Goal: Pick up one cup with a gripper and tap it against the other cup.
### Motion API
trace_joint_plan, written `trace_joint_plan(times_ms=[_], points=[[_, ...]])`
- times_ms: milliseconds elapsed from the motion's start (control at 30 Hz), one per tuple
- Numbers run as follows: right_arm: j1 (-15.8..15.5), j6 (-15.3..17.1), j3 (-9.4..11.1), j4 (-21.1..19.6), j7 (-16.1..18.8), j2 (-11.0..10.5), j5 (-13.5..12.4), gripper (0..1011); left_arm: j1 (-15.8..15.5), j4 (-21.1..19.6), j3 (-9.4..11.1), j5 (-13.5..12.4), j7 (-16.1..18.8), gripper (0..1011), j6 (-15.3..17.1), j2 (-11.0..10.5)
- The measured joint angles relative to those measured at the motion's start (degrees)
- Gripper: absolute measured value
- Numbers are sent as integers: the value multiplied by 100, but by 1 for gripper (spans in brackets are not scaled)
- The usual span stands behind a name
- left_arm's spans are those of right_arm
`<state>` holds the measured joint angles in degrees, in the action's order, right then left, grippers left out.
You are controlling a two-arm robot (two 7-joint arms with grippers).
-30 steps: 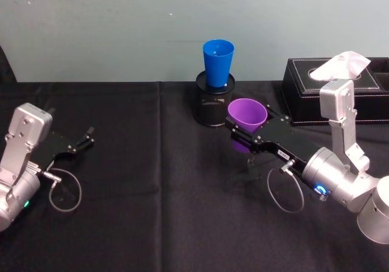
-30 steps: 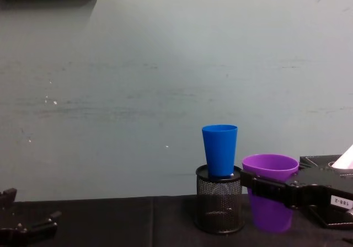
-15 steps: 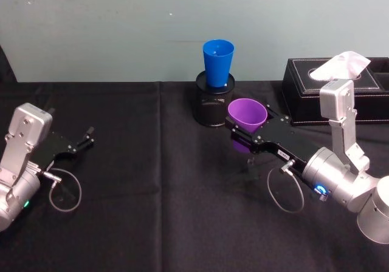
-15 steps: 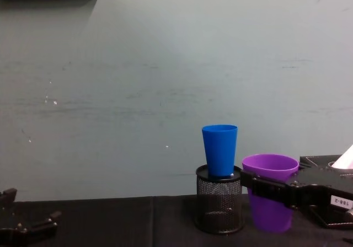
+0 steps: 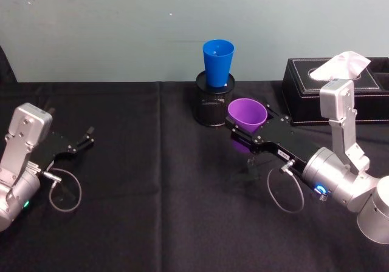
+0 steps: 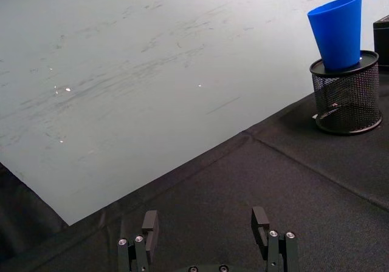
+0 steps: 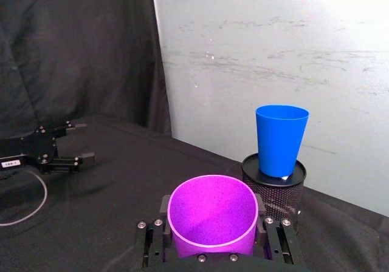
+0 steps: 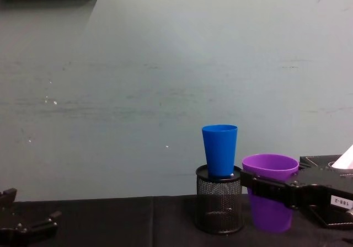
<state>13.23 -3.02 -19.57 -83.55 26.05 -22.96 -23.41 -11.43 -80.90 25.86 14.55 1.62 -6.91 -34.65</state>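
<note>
almost nothing has moved in the last second: my right gripper (image 5: 240, 135) holds the same pose, and in the chest view its small white label (image 8: 337, 200) is where it was.

my right gripper (image 7: 213, 241) is clamped on the purple cup (image 5: 247, 114), one long black finger on each side of the wall, a little below the rim. the purple cup (image 7: 211, 220) is upright with its mouth open to the ceiling. i cannot tell whether its base is clear of the black tablecloth (image 5: 152, 193).

the blue cup (image 5: 217, 62) stands upright on top of the black mesh pen holder (image 5: 213, 105), near the back edge of the table and just in front of the wall. from the chest, the purple cup (image 8: 270, 216) sits to the right of the holder (image 8: 218, 208), its rim lower than the blue cup's (image 8: 219, 150). the two cups are near each other but apart. from the head, the purple cup is nearer to me than the holder, with a gap of cloth between them.

a black tissue box (image 5: 322, 96) stands behind my right arm.

my left gripper (image 5: 85, 137) lies low over the cloth at the far left, well away from both cups. its fingers (image 6: 149, 223) are spread, with nothing between them.
</note>
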Motion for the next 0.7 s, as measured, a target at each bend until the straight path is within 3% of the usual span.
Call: trace_joint_plan(times_ms=[700], points=[[0,0,0,0,0,0,0,743,0,0,0,0,0,1000,0,0]])
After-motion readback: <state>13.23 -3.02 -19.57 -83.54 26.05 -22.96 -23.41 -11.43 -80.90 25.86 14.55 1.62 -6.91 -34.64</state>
